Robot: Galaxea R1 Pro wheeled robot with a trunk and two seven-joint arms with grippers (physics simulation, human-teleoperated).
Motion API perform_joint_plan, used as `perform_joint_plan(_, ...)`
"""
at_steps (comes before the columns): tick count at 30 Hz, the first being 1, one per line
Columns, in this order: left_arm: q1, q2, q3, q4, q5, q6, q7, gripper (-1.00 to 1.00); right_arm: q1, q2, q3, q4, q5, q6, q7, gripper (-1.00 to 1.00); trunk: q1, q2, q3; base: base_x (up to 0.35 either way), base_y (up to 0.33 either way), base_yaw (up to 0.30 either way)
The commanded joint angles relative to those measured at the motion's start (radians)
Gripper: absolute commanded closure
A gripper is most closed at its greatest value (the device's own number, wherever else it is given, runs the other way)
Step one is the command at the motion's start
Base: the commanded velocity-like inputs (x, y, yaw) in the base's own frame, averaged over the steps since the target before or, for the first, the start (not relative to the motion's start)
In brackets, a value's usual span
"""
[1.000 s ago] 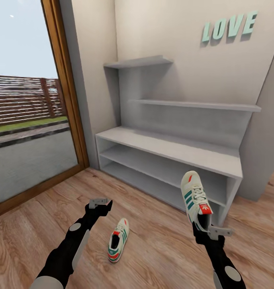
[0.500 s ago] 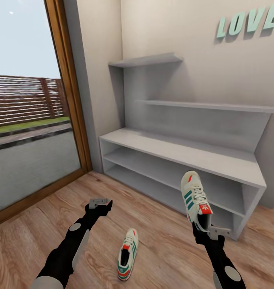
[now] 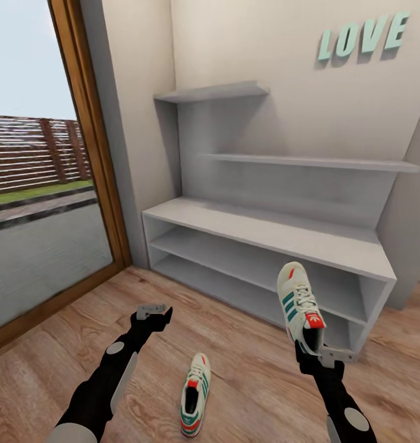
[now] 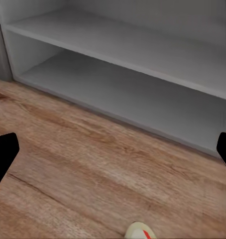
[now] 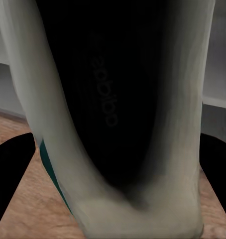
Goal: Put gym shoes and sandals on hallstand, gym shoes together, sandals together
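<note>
One cream-white gym shoe with teal stripes stands toe-up in my right gripper, which is shut on its heel end, in front of the hallstand's right end. Its dark inside sits between the black fingers. The other gym shoe lies on the corridor floor between my arms; its toe shows in the left wrist view. My left gripper hovers open above the floor, left of that shoe, with nothing in it. The pale grey hallstand stands ahead. The sandals are out of view.
A tall glass door in a wooden frame stands at the left, close to the hallstand's left end. A wall corner juts out at its right end. Teal LOVE letters hang above. The lower shelf tiers face my left gripper.
The whole picture has shifted, so the camera has moved. Both arms keep their pose and the right gripper still holds the shoe. The floor shoe now lies lower and further right in the picture.
</note>
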Motion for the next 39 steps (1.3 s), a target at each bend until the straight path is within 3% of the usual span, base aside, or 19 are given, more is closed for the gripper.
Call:
perform_joint_plan(1,0.000,0.000,0.001,-0.002,0.005,0.007,-0.003,-1.00,-0.001,0.000,0.000,0.000,0.001,-0.002,-0.002,1.00,0.000,0.000,-0.001,0.002,0.008,-0.286)
perform_joint_plan(6,0.000,0.001,0.001,-0.001,0.004,0.006,-0.003,-1.00,-0.001,-0.001,-0.001,-0.028,-0.001,0.057,-0.002,1.00,0.000,0.000,-0.001,0.001,0.004,-0.163)
perform_joint_plan(11,0.000,0.001,0.000,0.004,0.002,0.006,-0.003,-1.00,-0.001,0.001,0.001,-0.179,-0.003,0.346,-0.001,1.00,0.000,0.000,-0.001,0.000,0.001,-0.037)
perform_joint_plan(12,0.000,0.001,0.000,0.005,0.002,0.006,-0.003,-1.00,-0.001,0.001,0.000,-0.209,-0.003,0.437,0.000,1.00,0.000,0.000,-0.001,0.000,0.000,-0.013)
perform_joint_plan(15,0.000,0.002,-0.001,0.007,0.001,0.005,-0.003,-1.00,-0.001,0.001,0.000,-0.245,-0.004,0.562,0.001,1.00,0.000,0.000,-0.001,0.000,0.000,-0.008)
perform_joint_plan(19,0.000,0.004,0.000,0.022,0.001,0.005,-0.002,-1.00,-0.001,0.002,0.001,-0.265,-0.005,0.624,0.005,1.00,0.000,0.000,-0.001,0.000,0.000,-0.003)
perform_joint_plan(26,0.000,0.007,0.000,0.075,0.001,-0.026,0.000,-1.00,-0.001,0.001,0.021,-0.273,-0.006,0.650,0.011,1.00,0.000,0.000,-0.001,0.000,0.000,0.000)
perform_joint_plan(30,0.000,0.007,0.000,0.101,0.001,-0.065,0.000,-1.00,-0.001,-0.002,0.123,-0.274,-0.006,0.651,0.013,1.00,0.000,0.000,-0.001,0.000,0.000,0.000)
perform_joint_plan(32,0.000,0.008,-0.001,0.109,0.001,-0.082,0.000,-1.00,-0.001,-0.004,0.195,-0.275,-0.014,0.652,0.018,1.00,0.000,0.000,-0.001,0.000,0.000,0.000)
perform_joint_plan(35,0.000,0.008,-0.002,0.111,0.001,-0.084,0.000,-1.00,-0.001,-0.004,0.202,-0.275,-0.065,0.653,0.051,1.00,0.000,0.000,-0.001,0.000,0.000,0.000)
perform_joint_plan(37,0.000,0.008,-0.003,0.111,0.001,-0.085,0.000,-1.00,-0.001,-0.005,0.203,-0.275,-0.145,0.653,0.086,1.00,0.000,0.000,-0.001,0.000,0.000,0.000)
perform_joint_plan(38,0.000,0.008,-0.003,0.111,0.001,-0.085,0.000,-1.00,-0.001,-0.006,0.204,-0.275,-0.212,0.653,0.106,1.00,0.000,0.000,-0.001,0.000,0.000,0.000)
perform_joint_plan(39,0.000,0.008,-0.003,0.112,0.002,-0.085,0.000,-1.00,-0.001,-0.007,0.204,-0.275,-0.318,0.653,0.124,1.00,0.000,0.000,-0.001,0.000,0.000,0.000)
